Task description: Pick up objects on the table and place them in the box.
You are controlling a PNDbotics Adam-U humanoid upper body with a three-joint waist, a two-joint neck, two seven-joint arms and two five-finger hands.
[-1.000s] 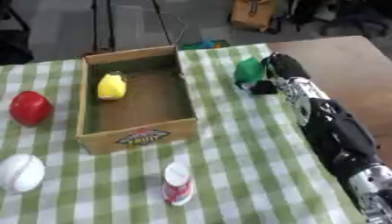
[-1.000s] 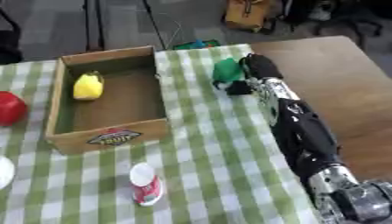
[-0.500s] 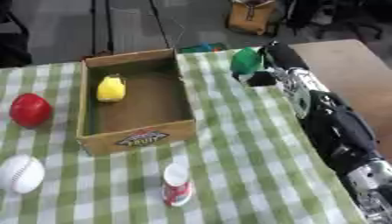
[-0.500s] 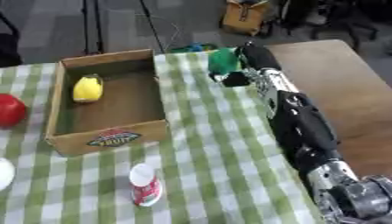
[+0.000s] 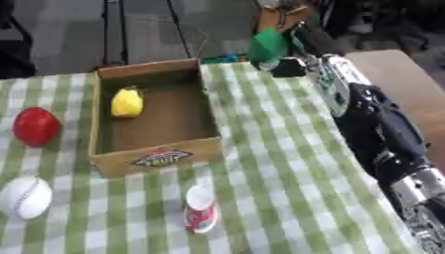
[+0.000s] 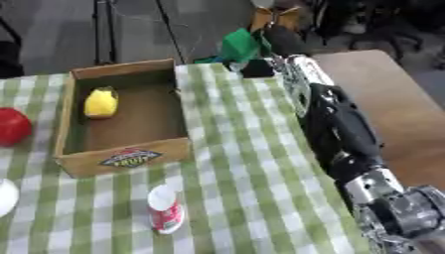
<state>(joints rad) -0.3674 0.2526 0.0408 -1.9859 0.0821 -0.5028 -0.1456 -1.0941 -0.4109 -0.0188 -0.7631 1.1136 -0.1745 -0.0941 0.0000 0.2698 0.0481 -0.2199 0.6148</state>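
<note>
— What has changed since a second ago?

— The right robot hand [image 5: 291, 47] has lifted the green object [image 5: 267, 44] off the checked cloth. It was down on the cloth near the counter's far right edge; now it hangs above the far edge, just past the box's far right corner. The fingers are clamped on the green object.

— And the left one?

— It shows in neither view.

— What lies around the box?

— The cardboard box [image 5: 157, 157] stands on the green-and-white cloth [image 5: 278, 163] towards the far side of the counter, its printed label facing the near edge. To its left, near the counter's left edge, is a red ball [image 5: 36, 125]. Nearer, by the near left corner, lies a white baseball [image 5: 26, 197]. Just in front of the box's near wall stands a small white cup with a red label [image 5: 201, 209], close to the near edge.

— Anything between the green object and the box?

— Only the box's far right corner and right wall; the object is above and just beyond them. The black forearm [image 6: 334, 124] runs along the cloth's right side, with bare wooden counter [image 6: 400, 104] to its right.

— What is inside the box?

— One yellow object [image 5: 127, 102], in the far left part of the floor, against the left wall.
</note>
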